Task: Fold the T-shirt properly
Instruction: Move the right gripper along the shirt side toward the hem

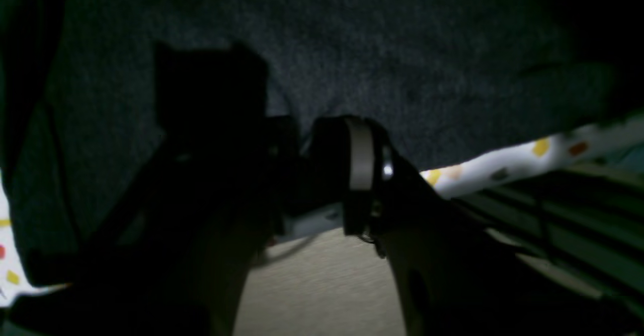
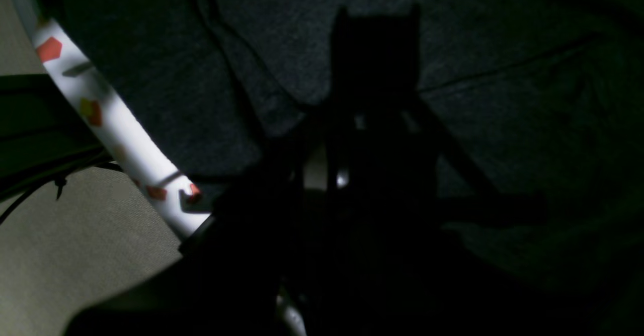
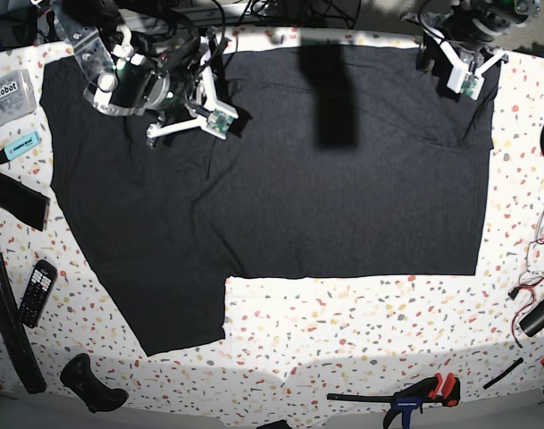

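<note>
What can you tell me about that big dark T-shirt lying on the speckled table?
The T-shirt is dark charcoal-grey, soft-looking knit fabric, its plain side up, no print showing. It lies mostly flat over the white speckled table, reaching the far edge. One part hangs lower at the near left, giving an L-shaped outline. Faint creases cross it, and a dark shadow falls near the top middle. The right gripper hangs over its upper left, the left gripper at its upper right corner.

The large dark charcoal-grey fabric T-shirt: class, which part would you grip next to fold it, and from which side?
Probably the sleeve flap of the large dark charcoal-grey fabric T-shirt that sticks out at the near left in the base view. Come from above at its free bottom edge: it lies flat on the speckled table, so a pinch there can lift it over the body.
</note>
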Available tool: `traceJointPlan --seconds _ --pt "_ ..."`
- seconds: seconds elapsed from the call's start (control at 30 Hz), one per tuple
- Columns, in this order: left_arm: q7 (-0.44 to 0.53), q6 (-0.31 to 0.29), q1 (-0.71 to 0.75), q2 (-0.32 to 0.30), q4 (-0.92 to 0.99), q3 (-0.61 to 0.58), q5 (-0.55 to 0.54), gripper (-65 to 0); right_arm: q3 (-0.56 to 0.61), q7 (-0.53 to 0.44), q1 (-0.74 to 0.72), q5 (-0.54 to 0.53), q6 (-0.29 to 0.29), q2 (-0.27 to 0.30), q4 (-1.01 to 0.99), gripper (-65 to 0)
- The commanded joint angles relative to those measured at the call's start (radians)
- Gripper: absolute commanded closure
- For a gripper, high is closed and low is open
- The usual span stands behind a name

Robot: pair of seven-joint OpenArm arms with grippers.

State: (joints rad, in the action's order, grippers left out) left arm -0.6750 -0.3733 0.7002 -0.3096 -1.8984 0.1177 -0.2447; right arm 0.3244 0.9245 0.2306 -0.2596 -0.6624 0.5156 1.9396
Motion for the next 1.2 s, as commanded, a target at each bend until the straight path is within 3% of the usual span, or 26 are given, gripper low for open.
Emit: traceJointPlan --seconds 0.0,0.23,0.43,0.6,0.73,0.9,1.03,1.17 --pt "-0.027 0.007 0.012 -0.004 -0.004 0.001 0.037 -15.5 -0.014 -0.008 -0.009 -0.001 0.005 0.008 0.019 0.0" --pt "0.002 0.008 0.01 -0.007 -0.004 0.001 0.204 -15.5 -0.087 -0.008 -0.009 -0.002 0.005 0.008 0.092 0.0" --pt "0.002 0.06 0.01 -0.01 -0.004 0.002 0.274 -15.5 -0.189 -0.007 -0.009 -0.005 0.005 0.008 0.15 0.0" --pt "0.002 0.06 0.01 -0.01 -0.004 0.002 0.362 -15.5 -0.254 -0.003 -0.009 -0.005 0.006 0.008 0.15 0.0" --pt "0.003 0.061 0.01 -0.01 -0.004 0.001 0.374 -15.5 -0.28 -0.004 -0.009 -0.011 0.008 0.008 0.15 0.0" --pt "0.002 0.064 0.01 -0.01 -0.004 0.001 0.367 -15.5 -0.28 -0.005 -0.009 -0.151 0.007 0.008 0.15 0.0" --pt "0.002 0.064 0.01 -0.01 -0.004 0.001 0.367 -15.5 -0.28 -0.042 -0.009 -0.156 0.006 0.008 0.15 -18.4" --pt "0.002 0.064 0.01 -0.01 -0.004 0.001 0.367 -15.5 -0.28 -0.098 -0.009 -0.074 0.01 0.008 0.15 -25.5"
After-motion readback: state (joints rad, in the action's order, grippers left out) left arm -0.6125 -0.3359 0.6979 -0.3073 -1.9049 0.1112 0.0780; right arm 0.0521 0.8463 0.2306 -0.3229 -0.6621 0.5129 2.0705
